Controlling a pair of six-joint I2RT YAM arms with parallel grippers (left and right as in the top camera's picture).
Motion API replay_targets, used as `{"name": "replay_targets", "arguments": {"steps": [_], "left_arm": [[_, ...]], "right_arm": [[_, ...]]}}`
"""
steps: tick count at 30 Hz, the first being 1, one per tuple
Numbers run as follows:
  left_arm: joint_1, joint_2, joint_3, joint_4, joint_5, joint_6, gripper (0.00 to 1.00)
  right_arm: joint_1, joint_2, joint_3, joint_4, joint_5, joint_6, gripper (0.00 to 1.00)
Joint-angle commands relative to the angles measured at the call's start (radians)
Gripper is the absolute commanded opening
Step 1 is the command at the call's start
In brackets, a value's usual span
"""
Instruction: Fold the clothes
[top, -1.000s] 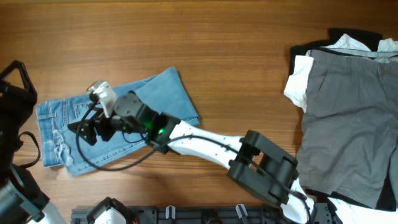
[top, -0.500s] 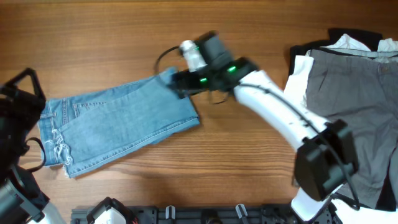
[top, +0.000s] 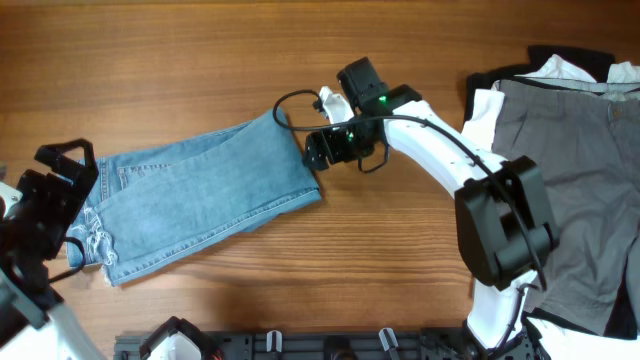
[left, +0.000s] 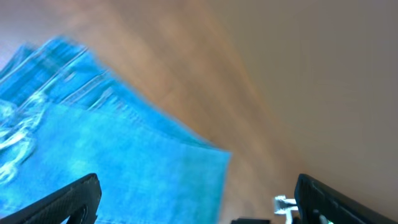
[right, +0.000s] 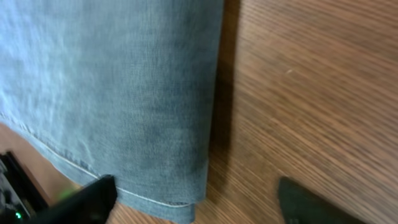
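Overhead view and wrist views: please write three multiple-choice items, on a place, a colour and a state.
1. Where do the grey trousers lie? A) right side of the table B) left edge C) in a pincer
2. The jeans are: A) black B) light blue C) red
3. The right pincer is: A) shut on denim B) out of view C) open
Answers: 1 A, they lie by the right edge; 2 B, pale blue denim shows; 3 C, its fingers stand wide apart.
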Motion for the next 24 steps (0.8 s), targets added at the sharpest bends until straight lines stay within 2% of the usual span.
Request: {"name": "replay_targets", "arguments": {"steps": [1,3,8,9,13,17,19,20,24], "left_arm": [[-0.006,0.090,0.012,-0.061,-0.080,0.061,1.00],[-0.017,0.126,0.012,-0.081,-0.077,0.061,1.00],[-0.065,0.127,0.012,-0.074,0.054,0.113,1.00],[-0.077,0.114,0.012,-0.072,0.054,0.113,1.00],[-0.112,0.055,0.012,-0.077,-0.013,0.113,1.00],[-0.129,0.011,0.012,-0.108,-0.035,0.113,1.00],[-0.129,0.000,0.012,-0.133,-0.036,0.113,1.00],[-0.129,0.000,0.012,-0.140,-0.037,0.113,1.00],[-0.129,0.003,0.012,-0.164,-0.036,0.113,1.00]], "right_arm": [[0.040,0.048,-0.022,0.019,-0.055,-0.066,0.95],[0.055,0.064,-0.043,0.050,-0.055,-0.066,0.92],[0.064,0.066,-0.057,0.079,-0.105,-0.085,0.76],[0.065,0.066,-0.058,0.082,-0.108,-0.084,0.71],[0.076,0.067,-0.078,0.110,-0.104,-0.081,0.68],[0.080,0.067,-0.085,0.134,-0.097,-0.082,0.34],[0.077,0.067,-0.084,0.142,-0.068,-0.080,0.10],[0.070,0.064,-0.084,0.143,-0.048,-0.072,0.04],[0.016,0.048,-0.082,0.142,0.073,0.019,0.05]]}}
